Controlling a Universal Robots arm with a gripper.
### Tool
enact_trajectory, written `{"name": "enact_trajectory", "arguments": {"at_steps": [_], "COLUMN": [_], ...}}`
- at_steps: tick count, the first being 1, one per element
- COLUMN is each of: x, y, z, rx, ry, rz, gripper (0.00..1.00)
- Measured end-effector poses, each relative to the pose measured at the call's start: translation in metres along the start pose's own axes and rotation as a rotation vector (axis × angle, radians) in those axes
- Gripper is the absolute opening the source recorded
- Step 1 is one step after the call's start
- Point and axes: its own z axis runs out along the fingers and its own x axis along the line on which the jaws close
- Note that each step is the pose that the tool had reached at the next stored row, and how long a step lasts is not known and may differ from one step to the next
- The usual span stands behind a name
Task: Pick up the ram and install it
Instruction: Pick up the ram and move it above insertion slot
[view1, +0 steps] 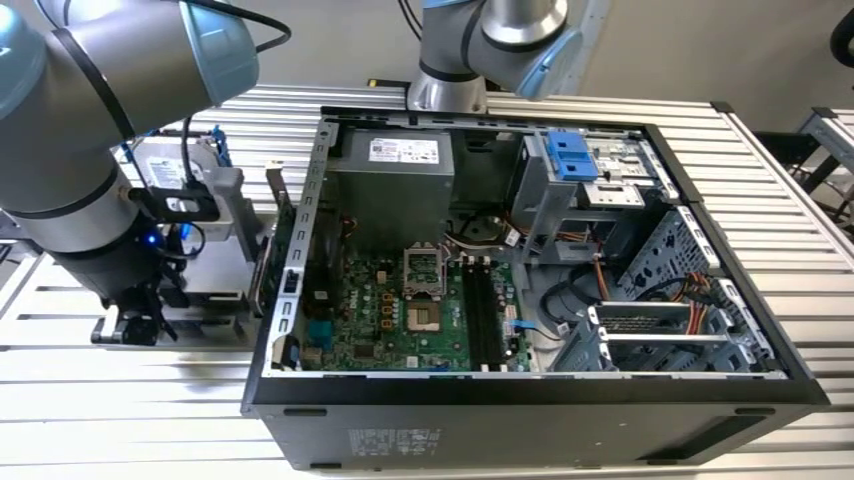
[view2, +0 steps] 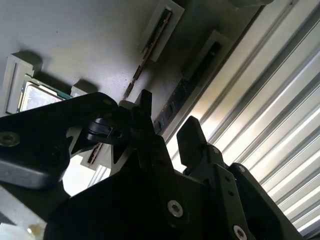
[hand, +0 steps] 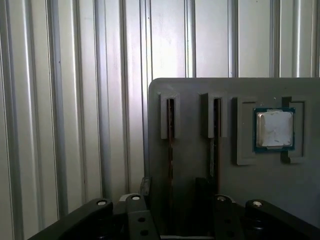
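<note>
Exterior view: pincer (view1: 134, 325) hangs low over the bench (view1: 80, 420). Second wrist view: fingers (view2: 187, 135) spread apart, straddling the ram (view2: 186, 89) I think, hard to tell if touching. First wrist view: ram (hand: 170, 131) stands in the grey holder (hand: 195, 92), slot nearest its edge.
</note>
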Motion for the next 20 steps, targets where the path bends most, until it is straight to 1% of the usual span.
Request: {"name": "enact_trajectory", "arguments": {"at_steps": [6, 7, 20], "x": [0.0000, 0.0000, 0.0000], "y": [0.0000, 0.0000, 0.0000], "z": [0.0001, 0.0002, 0.0001], "rx": [0.0002, 0.0002, 0.0002], "ry": [-0.0005, -0.0005, -0.0012], "rz": [0.000, 0.000, 0.000], "gripper": [1.00, 0.00, 0.00]}}
